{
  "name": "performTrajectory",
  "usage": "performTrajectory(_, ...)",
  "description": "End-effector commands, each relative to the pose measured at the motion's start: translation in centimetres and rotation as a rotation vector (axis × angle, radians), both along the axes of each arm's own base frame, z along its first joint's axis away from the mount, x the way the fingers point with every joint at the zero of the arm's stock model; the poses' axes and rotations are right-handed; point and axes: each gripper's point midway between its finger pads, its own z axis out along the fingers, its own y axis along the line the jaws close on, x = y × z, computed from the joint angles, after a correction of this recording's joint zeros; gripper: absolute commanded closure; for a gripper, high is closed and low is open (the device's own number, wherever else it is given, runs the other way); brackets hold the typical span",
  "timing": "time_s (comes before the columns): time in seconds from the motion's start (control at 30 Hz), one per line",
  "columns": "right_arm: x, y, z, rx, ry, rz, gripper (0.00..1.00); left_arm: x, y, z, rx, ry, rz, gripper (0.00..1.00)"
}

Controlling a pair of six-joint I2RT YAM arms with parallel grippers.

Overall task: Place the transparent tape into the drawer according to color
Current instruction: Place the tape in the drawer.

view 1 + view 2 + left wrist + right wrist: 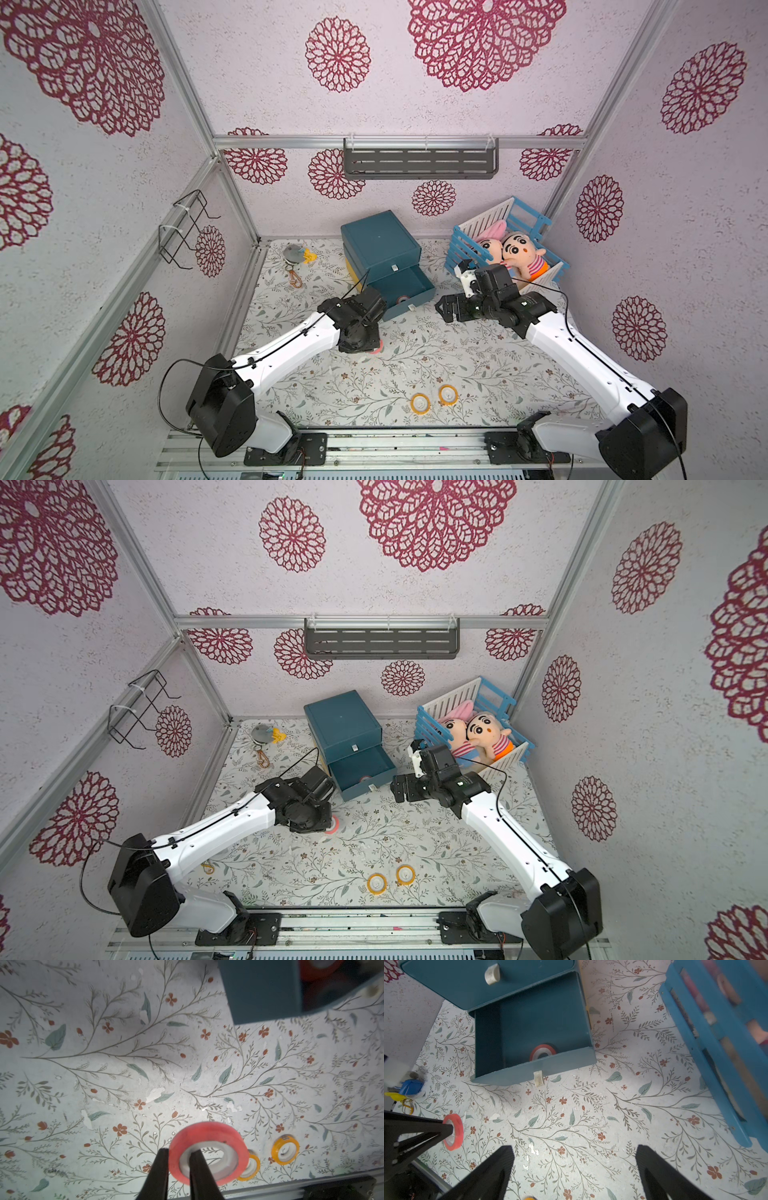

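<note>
A red tape roll [207,1129] with a whitish core hangs just above the floral mat, left of the open drawer [529,1028]. My left gripper [179,1152] is shut on its wall, one finger inside the core and one outside. The held roll also shows beside that gripper in both top views [377,350] [332,825]. Another red roll [543,1051] lies inside the teal drawer [415,286], against its front wall. Two yellow-orange rolls [420,403] [448,394] lie flat near the mat's front edge. My right gripper [575,1148] hovers open and empty in front of the drawer.
The teal cabinet [380,237] has its upper drawer closed. A blue-and-white crate [536,216] holding plush dolls stands at the back right, close behind my right arm. A grey keychain toy [293,253] lies at the back left.
</note>
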Motion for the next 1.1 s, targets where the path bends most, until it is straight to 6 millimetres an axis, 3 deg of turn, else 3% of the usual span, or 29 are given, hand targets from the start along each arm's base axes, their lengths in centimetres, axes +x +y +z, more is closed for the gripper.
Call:
performTrajectory(0.0,0.2,0.0,2.0,0.058,-0.060,-0.015,0.01,2.2,0.4,3.0,-0.020,-0.096,0.031,1.00)
performTrajectory(0.2,-0.1,-0.2,2.3,0.071,-0.065,-0.018,0.01,5.4,-0.7,5.6,-0.062,-0.176,0.039,1.00)
performTrajectory(0.5,-0.2,-0.5,2.5,0.078,-0.071,-0.029,0.01,10.0,-2.5,7.2,-0.098,-0.248,0.049,1.00)
performTrajectory(0.73,-0.3,-0.7,2.6,0.075,-0.074,-0.032,0.01,12.5,-4.0,7.3,-0.105,-0.272,0.045,1.00)
performTrajectory(1.0,-0.3,-0.8,2.8,0.078,-0.078,-0.035,0.01,13.9,-4.7,5.5,-0.067,-0.254,0.041,1.00)
performTrajectory(1.07,-0.3,-0.8,2.8,0.078,-0.079,-0.036,0.01,13.9,-4.7,5.0,-0.055,-0.245,0.039,0.92)
